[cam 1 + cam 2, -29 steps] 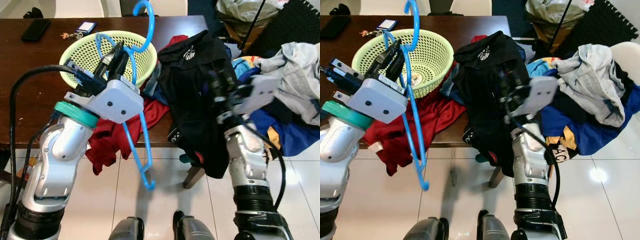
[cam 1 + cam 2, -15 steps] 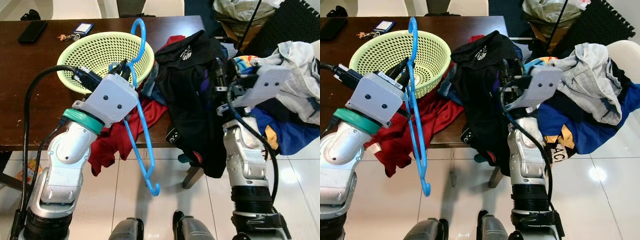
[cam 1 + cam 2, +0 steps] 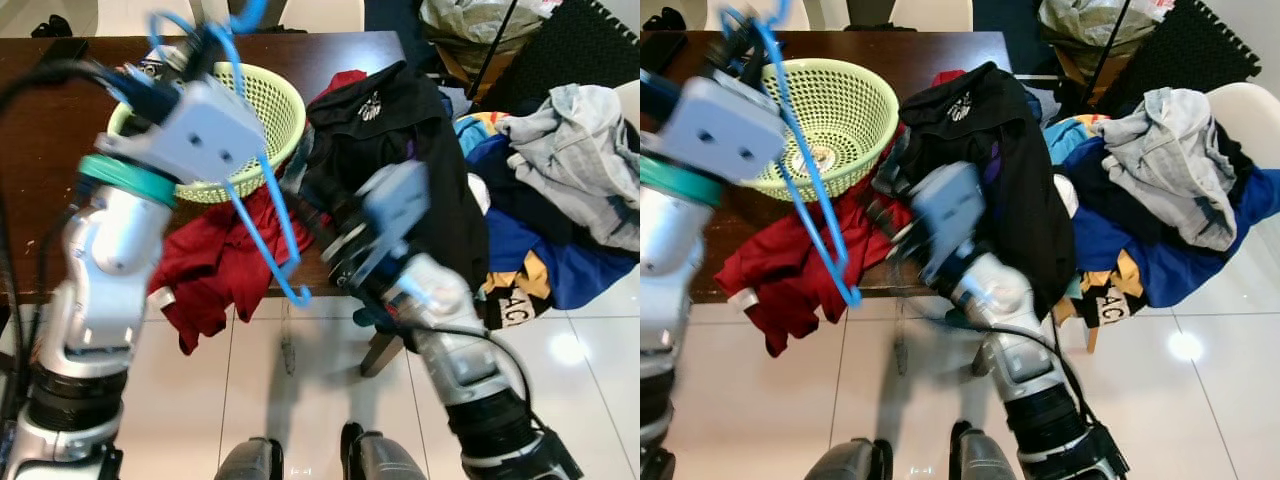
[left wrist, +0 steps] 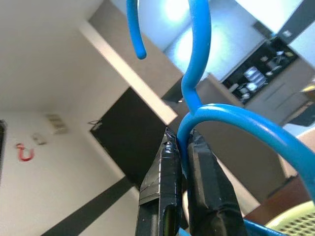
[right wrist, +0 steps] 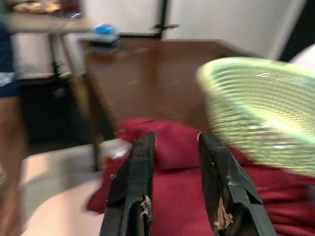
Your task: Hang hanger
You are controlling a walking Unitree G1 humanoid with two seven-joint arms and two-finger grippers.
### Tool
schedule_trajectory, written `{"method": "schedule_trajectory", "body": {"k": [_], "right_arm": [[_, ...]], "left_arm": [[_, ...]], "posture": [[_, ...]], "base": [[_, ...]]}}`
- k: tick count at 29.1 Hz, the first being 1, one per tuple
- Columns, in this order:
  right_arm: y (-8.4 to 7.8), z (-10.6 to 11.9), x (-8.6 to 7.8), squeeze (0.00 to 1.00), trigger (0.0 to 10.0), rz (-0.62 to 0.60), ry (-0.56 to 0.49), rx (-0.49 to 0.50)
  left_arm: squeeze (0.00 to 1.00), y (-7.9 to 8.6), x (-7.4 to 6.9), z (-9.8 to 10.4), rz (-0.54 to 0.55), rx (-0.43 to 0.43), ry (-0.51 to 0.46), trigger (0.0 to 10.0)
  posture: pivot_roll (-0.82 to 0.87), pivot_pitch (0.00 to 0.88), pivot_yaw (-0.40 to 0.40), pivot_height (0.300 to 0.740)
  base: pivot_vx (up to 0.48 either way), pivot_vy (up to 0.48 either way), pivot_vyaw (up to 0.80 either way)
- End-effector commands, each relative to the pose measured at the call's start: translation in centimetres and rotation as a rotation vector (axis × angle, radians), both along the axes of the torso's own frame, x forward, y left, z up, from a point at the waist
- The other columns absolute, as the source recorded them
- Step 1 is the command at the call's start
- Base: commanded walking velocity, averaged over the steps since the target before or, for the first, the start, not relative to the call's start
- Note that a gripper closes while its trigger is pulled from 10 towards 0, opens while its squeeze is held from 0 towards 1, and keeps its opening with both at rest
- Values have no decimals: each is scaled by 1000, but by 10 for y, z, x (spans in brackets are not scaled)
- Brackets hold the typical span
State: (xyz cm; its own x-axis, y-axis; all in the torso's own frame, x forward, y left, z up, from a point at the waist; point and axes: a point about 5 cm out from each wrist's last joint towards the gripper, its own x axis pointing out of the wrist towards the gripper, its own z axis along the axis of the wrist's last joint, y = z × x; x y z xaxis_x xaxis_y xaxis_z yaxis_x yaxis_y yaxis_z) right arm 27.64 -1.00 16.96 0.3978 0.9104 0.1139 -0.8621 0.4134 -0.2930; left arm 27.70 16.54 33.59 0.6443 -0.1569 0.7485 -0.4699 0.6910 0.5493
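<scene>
The thin blue plastic hanger is lifted but not yet hung: the left gripper pinches it below the hook, above the pale green mesh basket. The right gripper, jaws spread and empty, points at red cloth draping the dark wooden worktop edge (no rail visible; clothes crowd the right, open floor below).

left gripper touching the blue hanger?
Touching. Left wrist view: the left gripper has both fingers pinched on the blue hanger wire below its hook.
</scene>
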Motion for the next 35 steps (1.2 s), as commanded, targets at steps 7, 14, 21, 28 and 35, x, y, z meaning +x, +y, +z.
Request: {"method": "schedule_trajectory", "body": {"k": [7, 14, 21, 28, 35], "right_arm": [[32, -24, -1, 0, 10000, 53, -47, -159], [65, -34, -15, 0, 10000, 114, -87, -221], [76, -26, -9, 1000, 10000, -15, -156, -192], [78, -12, 8, 1000, 10000, -222, -188, -114], [94, -14, 3, 0, 10000, -185, -230, -156]], "left_arm": [[0, -4, 0, -4, 5, 6, -5, 10000], [0, -14, 5, -14, -25, 1, 23, 10000], [0, -18, 7, -15, -30, -7, 29, 10000], [0, -19, 7, -21, -32, -9, 58, 10000], [0, -15, 5, -20, -14, -6, 61, 10000]], "posture": [[105, 72, 9, 740], [106, 88, 7, 740], [109, 131, 4, 740], [116, 169, 5, 740], [138, 203, -3, 740]], "base": [[0, 0, 0], [0, 0, 0], [0, 0, 0], [0, 0, 0], [0, 0, 0]]}}
